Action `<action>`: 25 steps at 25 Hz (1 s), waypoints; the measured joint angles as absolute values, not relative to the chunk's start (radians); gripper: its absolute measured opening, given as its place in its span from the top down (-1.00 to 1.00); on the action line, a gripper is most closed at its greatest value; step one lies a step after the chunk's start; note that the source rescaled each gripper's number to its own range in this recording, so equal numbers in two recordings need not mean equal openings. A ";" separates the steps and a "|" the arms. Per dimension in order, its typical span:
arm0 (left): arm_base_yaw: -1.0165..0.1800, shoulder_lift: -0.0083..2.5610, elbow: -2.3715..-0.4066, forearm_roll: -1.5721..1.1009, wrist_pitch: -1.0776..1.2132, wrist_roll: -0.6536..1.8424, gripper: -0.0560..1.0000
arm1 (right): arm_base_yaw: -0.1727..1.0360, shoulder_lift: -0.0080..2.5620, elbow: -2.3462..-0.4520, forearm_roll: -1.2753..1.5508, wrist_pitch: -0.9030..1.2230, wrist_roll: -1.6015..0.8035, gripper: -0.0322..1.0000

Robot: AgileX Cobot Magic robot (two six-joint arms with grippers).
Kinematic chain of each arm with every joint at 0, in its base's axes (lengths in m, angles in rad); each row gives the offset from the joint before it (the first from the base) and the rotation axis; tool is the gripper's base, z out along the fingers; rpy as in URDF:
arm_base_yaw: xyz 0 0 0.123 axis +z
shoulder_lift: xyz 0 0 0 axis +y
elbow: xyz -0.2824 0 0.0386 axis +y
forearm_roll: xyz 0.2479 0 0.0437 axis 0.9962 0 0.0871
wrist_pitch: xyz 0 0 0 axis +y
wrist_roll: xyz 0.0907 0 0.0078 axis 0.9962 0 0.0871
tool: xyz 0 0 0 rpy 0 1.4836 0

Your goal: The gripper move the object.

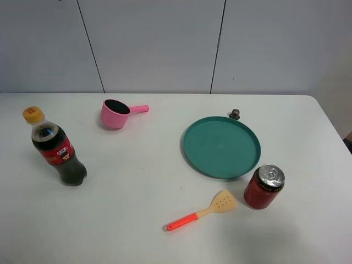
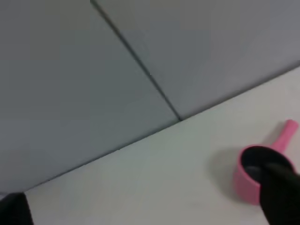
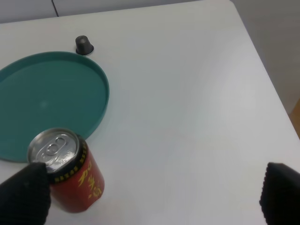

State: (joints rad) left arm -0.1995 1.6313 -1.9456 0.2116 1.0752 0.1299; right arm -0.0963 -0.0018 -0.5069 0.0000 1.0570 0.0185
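The red can (image 1: 264,187) with a silver pull-tab top stands upright on the white table, at the front right, next to the teal plate. No arm shows in the exterior high view. In the right wrist view the can (image 3: 70,174) stands close to one black fingertip (image 3: 23,197). My right gripper (image 3: 152,199) is open and empty, with its jaws wide apart above the table. My left gripper (image 2: 147,206) is open and empty, and only its two black fingertips (image 2: 281,192) show.
A teal plate (image 1: 221,146) lies right of centre, with a small dark capsule (image 1: 235,114) behind it. A pink pot (image 1: 115,113) stands at the back left, a cola bottle (image 1: 56,148) at the left, and an orange-handled spatula (image 1: 202,211) at the front. The table's right edge (image 1: 335,132) is well away from the can.
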 joint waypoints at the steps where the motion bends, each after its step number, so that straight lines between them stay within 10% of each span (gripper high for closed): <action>1: -0.165 1.591 -1.917 0.212 1.072 0.130 -1.00 | -0.096 -0.002 -0.507 0.000 1.057 0.018 -1.00; 9: 0.033 1.204 -1.486 0.189 1.017 0.067 -1.00 | -0.096 -0.002 -0.507 0.000 1.057 0.018 -1.00; 25: 0.047 0.206 -0.653 0.077 0.890 -0.155 -1.00 | -0.096 -0.002 -0.507 0.000 1.057 0.018 -1.00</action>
State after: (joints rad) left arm 0.0470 0.2062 -0.6533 0.0767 0.8901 -0.1554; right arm -0.0963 -0.0018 -0.5069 0.0000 1.0570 0.0185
